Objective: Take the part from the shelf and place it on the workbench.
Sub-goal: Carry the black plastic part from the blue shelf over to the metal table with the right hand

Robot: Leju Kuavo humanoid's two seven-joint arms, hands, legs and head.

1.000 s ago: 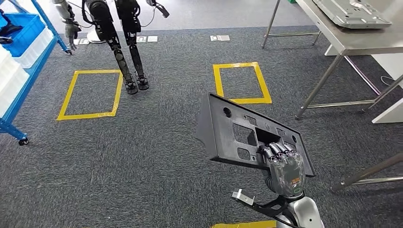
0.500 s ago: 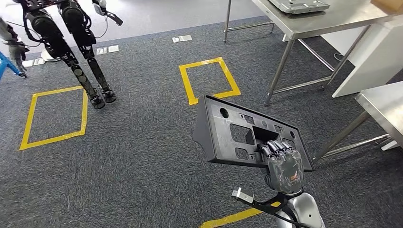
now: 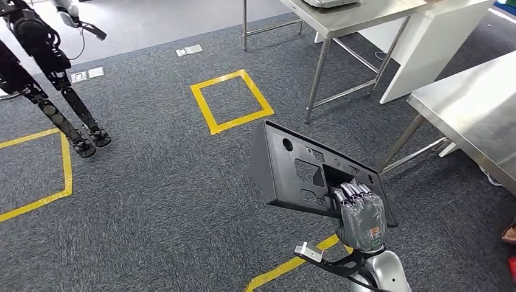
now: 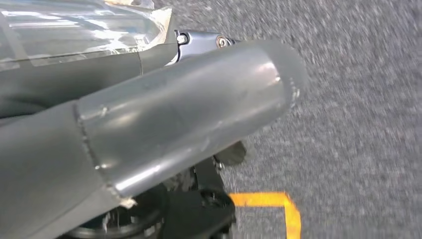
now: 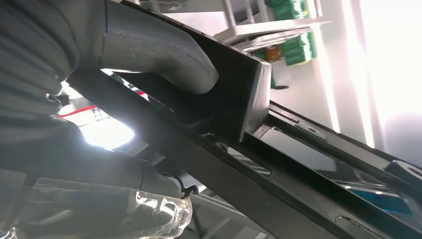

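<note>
The part [image 3: 304, 170] is a long black plastic panel with cut-outs and holes, held tilted above the carpet in the lower middle of the head view. My right hand [image 3: 362, 216] grips its near edge, fingers curled over the rim. In the right wrist view my thumb [image 5: 164, 55] presses on the part [image 5: 298, 164]. A steel workbench [image 3: 474, 109] stands at the right, apart from the part. My left hand [image 4: 189, 114] hangs over the carpet, thumb stretched out with nothing against it.
A second steel table [image 3: 353, 15] with a white cabinet [image 3: 426, 48] beside it stands at the back right. Another robot's legs [image 3: 55, 91] stand at the far left. Yellow tape squares [image 3: 230, 100] mark the grey carpet, and a yellow line [image 3: 286, 267] runs close below me.
My view has swung to the right: the blue shelf has slid out at the left and the steel workbench has come in at the right. My right hand holds the part as before.
</note>
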